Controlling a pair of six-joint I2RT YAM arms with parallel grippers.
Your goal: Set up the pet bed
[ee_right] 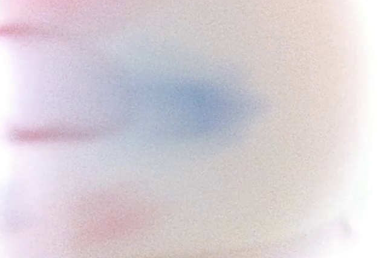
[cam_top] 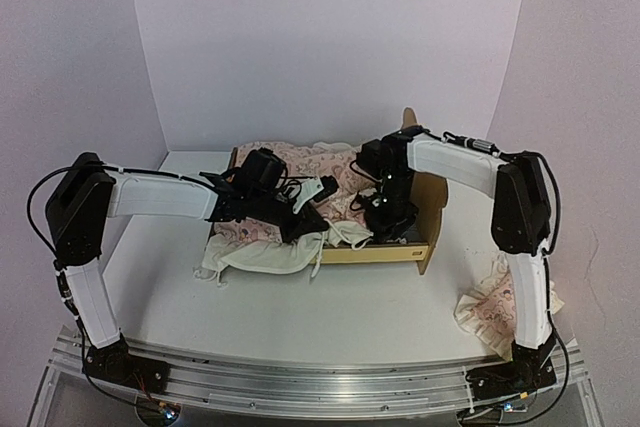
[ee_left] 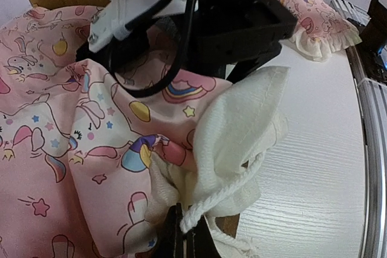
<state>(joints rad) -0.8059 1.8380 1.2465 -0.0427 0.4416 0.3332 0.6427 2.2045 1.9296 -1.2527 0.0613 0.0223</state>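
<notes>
From above, the pet bed (cam_top: 385, 253) stands in the middle of the white table (cam_top: 380, 312), its long side towards the arms and its taller wooden end to the right. The left gripper (cam_top: 305, 227) reaches in over the bed's near rail at the left half, and the right gripper (cam_top: 385, 215) is pressed down inside the frame near the right end. The bed holds the pink printed cover (cam_top: 300, 162), bunched across its base, with the cream ruffle spilling over the near rail and onto the table at the left. A small pink pillow (cam_top: 487, 315) lies apart on the table, beside the right arm's base. From the left wrist, the left fingers (ee_left: 175, 234) are clenched on the cover's edge where pink cloth meets cream ruffle, which bulges up just beyond them. A sliver of the bed's wood shows under the fabric, more wood shows at the top left, and the right arm's black wrist sits on the cover straight ahead. The right wrist view is a pale blur of pink and blue, too close to read. Whether the right gripper is released or gripping cannot be told.
</notes>
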